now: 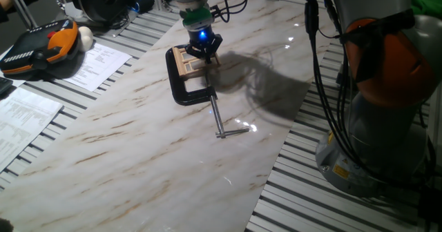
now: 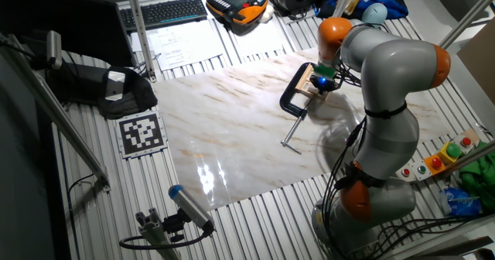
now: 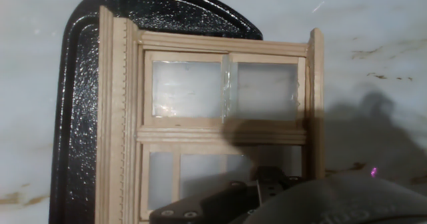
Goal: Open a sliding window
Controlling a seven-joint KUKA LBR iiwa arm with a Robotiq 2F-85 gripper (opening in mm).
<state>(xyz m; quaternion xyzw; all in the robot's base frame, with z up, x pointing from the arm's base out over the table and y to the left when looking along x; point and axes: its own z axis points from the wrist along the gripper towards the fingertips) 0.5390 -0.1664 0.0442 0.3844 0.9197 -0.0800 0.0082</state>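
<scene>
1. From where I stand, the marble tabletop (image 1: 138, 142) has a wide bare stretch on its left and near side; papers (image 1: 97, 65) and a black-and-orange pendant (image 1: 38, 49) lie off its left edge on the slatted bench.
2. The black C-clamp (image 1: 185, 94) lies flat toward the far edge of the tabletop, its screw rod (image 1: 217, 118) running out toward the middle, with open marble on both sides of it.
3. The sliding window (image 1: 188, 63), a small light-wood frame, sits inside the clamp's curve; in the hand view (image 3: 223, 117) the black arc wraps its top and left side, touching the wood.
4. In the hand view, five panes show, two above a cross rail and three below, the lower ones partly hidden by the hand's dark body.
5. The gripper (image 1: 204, 51) hangs right over the window's right part, blue light glowing above it. Its fingers are shut, with nothing between them.
6. To the right, the arm's grey-and-orange base (image 1: 387, 87) stands off the tabletop's right edge, cables hanging beside it.
</scene>
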